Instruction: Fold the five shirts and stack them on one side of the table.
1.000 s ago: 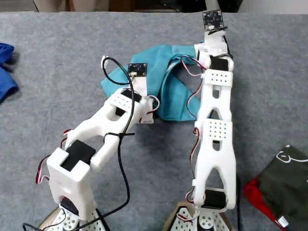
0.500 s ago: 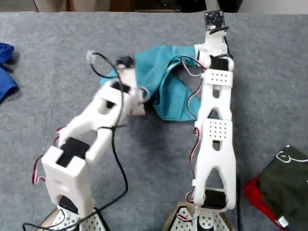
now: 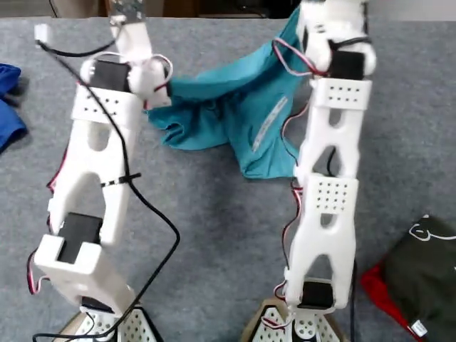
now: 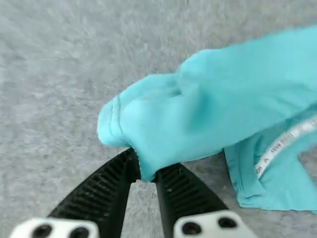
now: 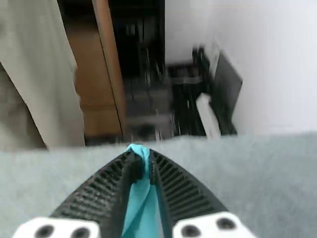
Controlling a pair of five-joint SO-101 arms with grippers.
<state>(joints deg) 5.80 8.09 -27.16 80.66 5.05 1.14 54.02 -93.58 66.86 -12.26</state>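
One teal shirt [image 3: 228,107] hangs near the table's [image 3: 214,235] far edge. Left gripper [image 4: 143,168] clamps its bunched fold; right gripper [image 5: 139,157], a thin strip.

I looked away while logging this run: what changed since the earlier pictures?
The left arm swung toward the table's far edge and the right arm rose, so the teal shirt, pinched in the left pincer and right pincer, is now lifted and spread between them. The blue cloth and the dark folded shirt stayed put.
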